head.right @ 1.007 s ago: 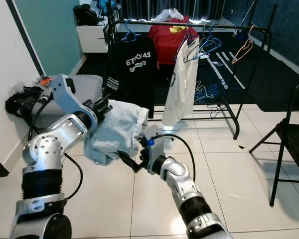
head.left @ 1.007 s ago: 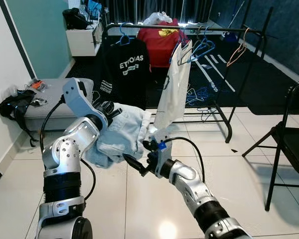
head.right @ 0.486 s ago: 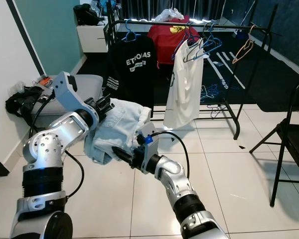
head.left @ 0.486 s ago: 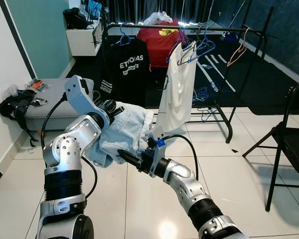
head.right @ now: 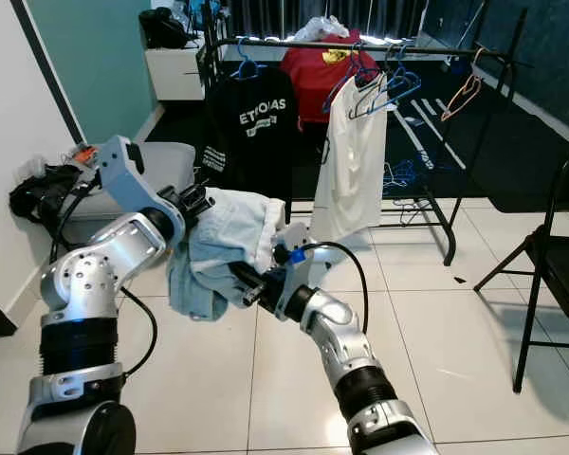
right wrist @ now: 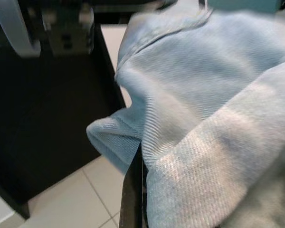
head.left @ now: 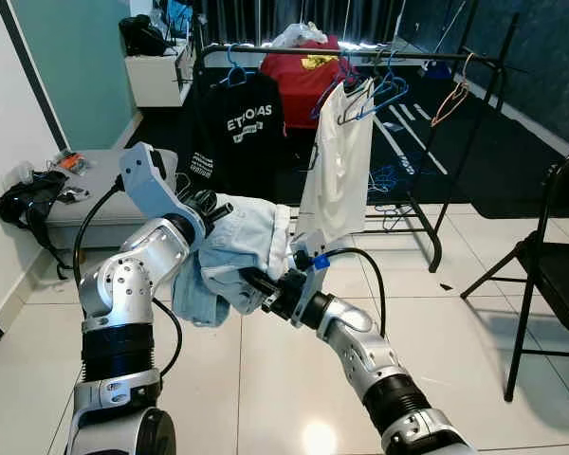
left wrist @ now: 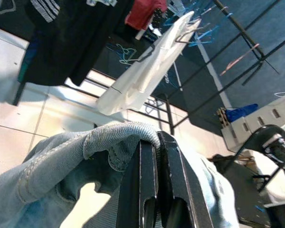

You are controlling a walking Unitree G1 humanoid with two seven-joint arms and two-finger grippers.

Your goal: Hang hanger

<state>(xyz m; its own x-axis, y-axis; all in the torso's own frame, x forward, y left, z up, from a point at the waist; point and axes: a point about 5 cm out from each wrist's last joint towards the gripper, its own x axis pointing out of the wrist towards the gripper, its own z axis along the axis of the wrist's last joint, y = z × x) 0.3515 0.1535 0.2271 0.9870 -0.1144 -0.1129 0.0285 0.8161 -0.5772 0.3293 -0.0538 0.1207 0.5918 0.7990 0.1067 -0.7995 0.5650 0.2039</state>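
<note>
Since before, right tool [head.left: 256, 282] has pushed into the denim garment [head.left: 229, 248]; left tool [left wrist: 154, 183] clamps its fold; right's grip unclear.

Left gripper [head.left: 211, 210] holding pale denim garment [head.left: 229, 256] chest-high, right gripper [head.left: 256, 282] reaching into its folds, clothes rack [head.left: 427, 61] with white shirt [head.left: 334, 166] behind

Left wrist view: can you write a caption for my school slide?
The left claw pinches pale blue denim clothing, with a white shirt hanging on the clothes rack beyond.
</note>
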